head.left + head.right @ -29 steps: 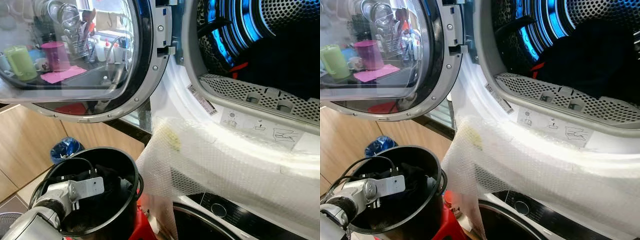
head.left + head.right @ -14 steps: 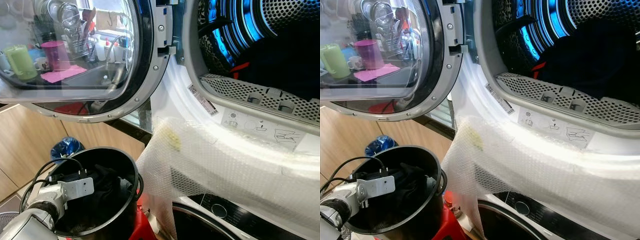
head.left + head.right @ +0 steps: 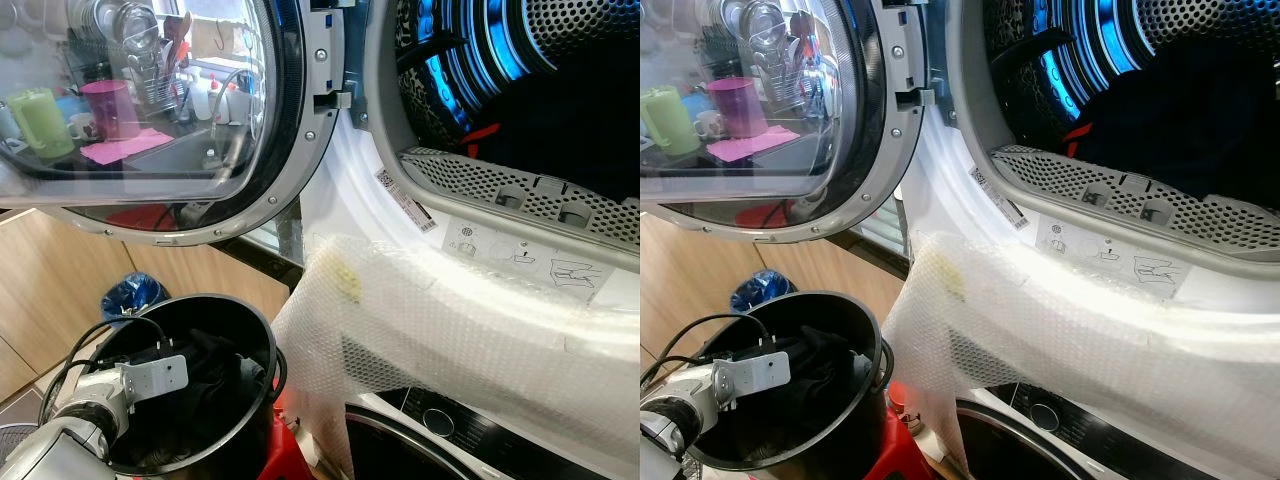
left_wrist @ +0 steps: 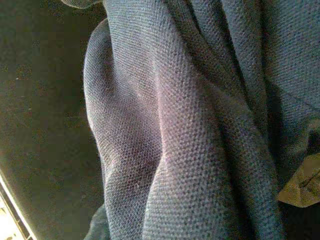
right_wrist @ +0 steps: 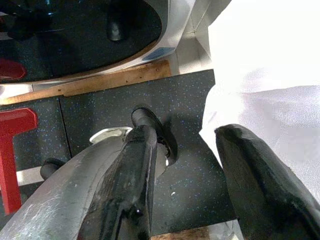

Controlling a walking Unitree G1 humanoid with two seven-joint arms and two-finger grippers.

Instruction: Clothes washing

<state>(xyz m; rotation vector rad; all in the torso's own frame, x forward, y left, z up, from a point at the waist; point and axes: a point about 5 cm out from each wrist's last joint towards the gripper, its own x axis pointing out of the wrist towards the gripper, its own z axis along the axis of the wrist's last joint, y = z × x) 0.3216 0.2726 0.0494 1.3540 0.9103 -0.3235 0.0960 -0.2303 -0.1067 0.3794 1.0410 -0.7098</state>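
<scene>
Laundry work is at the pickup stage: the left arm reaches down into the black bucket [image 3: 235,440], its wrist bracket at the rim, and the left gripper [image 3: 200,400] is buried among the dark clothes [image 3: 215,375] heaped inside. From the left wrist, dark blue knit fabric [image 4: 190,125] lies right up against the lens, its folds running lengthwise away from the fingers; the fingers themselves are hidden by cloth, so whether they have closed on it cannot be told.

The dryer drum [image 3: 1160,60] stands open well above and to the robot's right of the bucket, blue-lit inside, with dark garments [image 3: 1180,120] already lying in it. Its round glass door [image 3: 140,110] is swung wide toward the left. Bubble wrap [image 3: 450,330] drapes over the machine's front just beside the bucket.

The right gripper [image 5: 185,180] hangs idle over the speckled dark floor [image 5: 115,105], its two fingers spread apart and holding nothing.

The left arm is clearly the nearer one to the load. Judging from this, any lift would have to go up and then across to the right, clearing the bucket rim and the hanging wrap.
</scene>
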